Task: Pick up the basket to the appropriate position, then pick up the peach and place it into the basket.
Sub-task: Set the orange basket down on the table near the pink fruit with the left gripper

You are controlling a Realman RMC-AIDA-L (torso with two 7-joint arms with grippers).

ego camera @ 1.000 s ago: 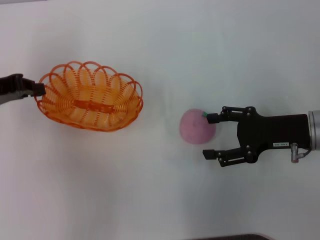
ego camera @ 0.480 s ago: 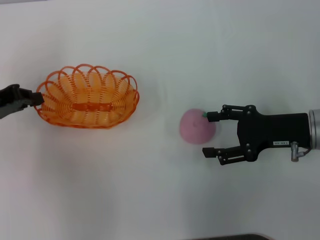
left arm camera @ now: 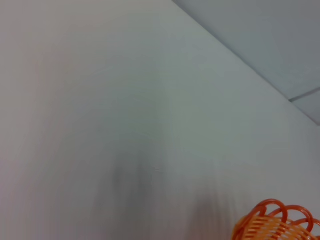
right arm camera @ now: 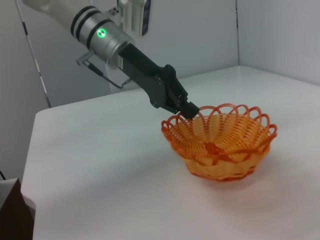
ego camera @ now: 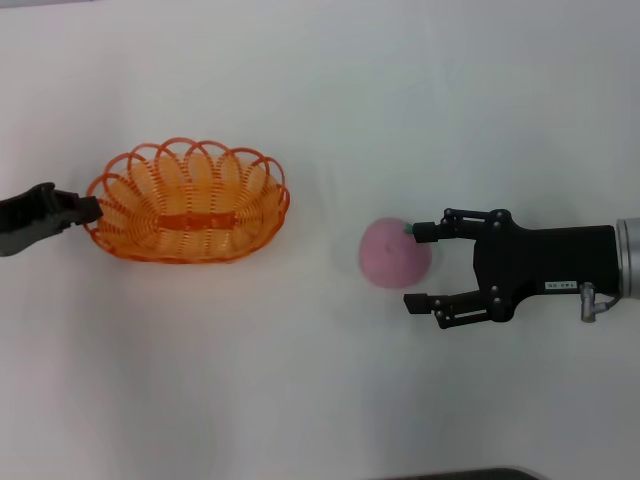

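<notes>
On table [ego camera: 320,90]: left claw [ego camera: 90,210] clamps basket [ego camera: 187,201] rim; right claw [ego camera: 420,268] wide around peach [ego camera: 394,253].

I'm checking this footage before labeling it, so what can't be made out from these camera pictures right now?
- Left gripper: head view's edge cuts its arm; in the right wrist view its tips sit at the basket rim, grip unclear.
- Peach: absent from both wrist views.
- Right gripper: whether it touches the peach.
</notes>
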